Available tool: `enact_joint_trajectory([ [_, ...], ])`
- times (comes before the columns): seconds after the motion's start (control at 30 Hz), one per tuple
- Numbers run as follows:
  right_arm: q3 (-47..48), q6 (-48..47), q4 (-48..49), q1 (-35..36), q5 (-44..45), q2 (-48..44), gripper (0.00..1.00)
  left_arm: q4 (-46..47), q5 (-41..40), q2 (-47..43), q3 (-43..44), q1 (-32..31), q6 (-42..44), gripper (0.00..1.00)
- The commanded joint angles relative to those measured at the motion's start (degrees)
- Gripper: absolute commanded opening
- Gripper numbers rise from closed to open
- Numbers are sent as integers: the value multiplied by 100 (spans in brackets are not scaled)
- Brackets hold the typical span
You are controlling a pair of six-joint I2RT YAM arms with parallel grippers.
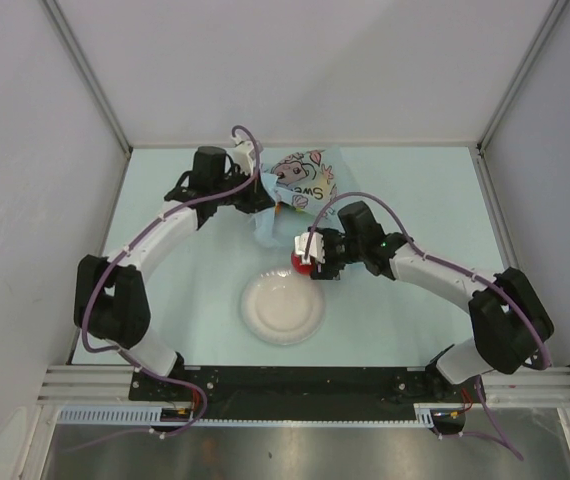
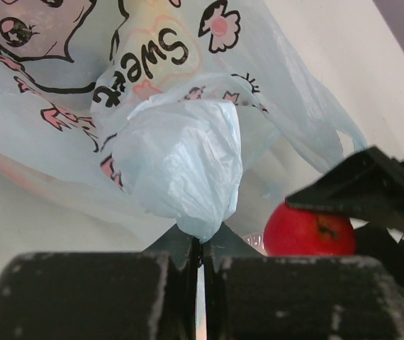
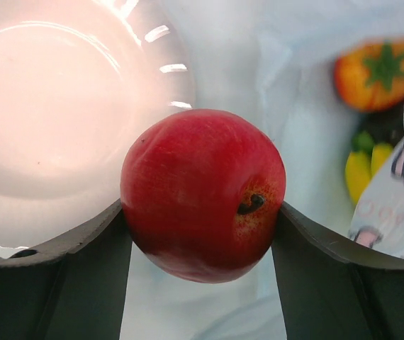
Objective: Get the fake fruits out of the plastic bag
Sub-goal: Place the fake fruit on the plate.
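Pale-green table [image 1: 405, 190]; left fingers [image 2: 117, 297] closed on plastic bag [image 2: 181, 163], right fingers [image 3: 53, 290] around red apple [image 3: 202, 195].

The plastic bag [image 2: 181, 163] is translucent light blue, printed with pink flowers and black lettering. The apple [image 3: 202, 195] is glossy red, orange-speckled around its dark stem pit. At its two o'clock, an orange fruit [image 3: 376, 74] bears a green star. The plate [image 1: 283, 310] is white.

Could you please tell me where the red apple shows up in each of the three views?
Top external: red apple, centre, just past the white plate's far rim.
Left wrist: lower right, beside the pinched plastic bag.
Right wrist: centre, held in the right gripper.
Shared landmark: the plastic bag.
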Motion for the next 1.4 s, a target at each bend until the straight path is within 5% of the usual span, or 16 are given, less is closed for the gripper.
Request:
enact_joint_trajectory([
  [0.0,-143,-1331,530,279,-688,-145,37,73,346,255,329,151,-271,0],
  [0.9,-311,-1543,1681,1686,-979,1226,43,705,418,-596,-629,204,-614,0],
  [1.0,-302,-1500,1646,1774,-918,1314,48,671,356,-658,-629,230,-492,0],
  [1.1,-302,-1394,1550,1879,-812,1331,71,600,303,-676,-532,301,-412,0],
  [1.17,-293,-1333,1488,1888,-812,1270,98,582,320,-676,-453,380,-420,0],
  [1.37,-302,-1499,1067,1599,-961,578,100,530,496,-729,-400,441,-508,0],
])
